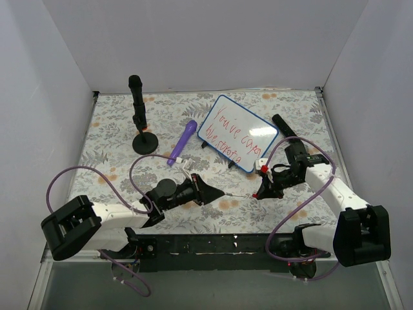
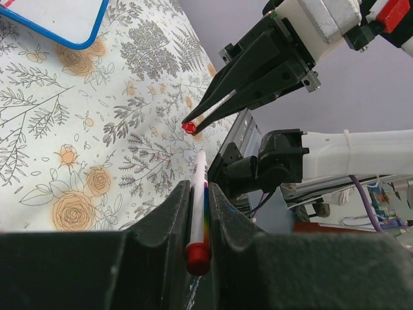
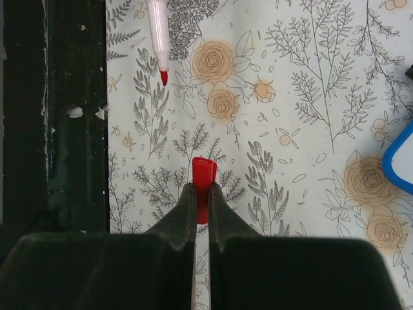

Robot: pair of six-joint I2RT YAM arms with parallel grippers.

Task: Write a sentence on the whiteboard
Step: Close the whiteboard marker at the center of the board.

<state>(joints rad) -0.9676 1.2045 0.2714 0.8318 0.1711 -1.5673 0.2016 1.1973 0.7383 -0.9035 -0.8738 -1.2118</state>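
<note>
The whiteboard [image 1: 237, 132] stands tilted on the floral mat at the back centre, with the sentence [image 1: 232, 137] on it in two lines of red script. Its blue-rimmed corner shows in the left wrist view [image 2: 61, 22] and the right wrist view [image 3: 401, 165]. My left gripper [image 1: 221, 192] [image 2: 199, 188] is shut on a white marker [image 2: 200, 168] with a red end, its uncapped red tip [image 3: 164, 77] pointing at the right gripper. My right gripper [image 1: 260, 193] [image 3: 202, 188] is shut on the red cap [image 3: 204, 171] [image 2: 188, 127], a short gap from the tip.
A black microphone on a round stand [image 1: 138, 113] stands at the back left. A purple pen-like object [image 1: 182, 142] lies left of the board, and a black bar [image 1: 282, 124] lies right of it. White walls enclose the mat; a black rail [image 1: 213, 244] runs along the near edge.
</note>
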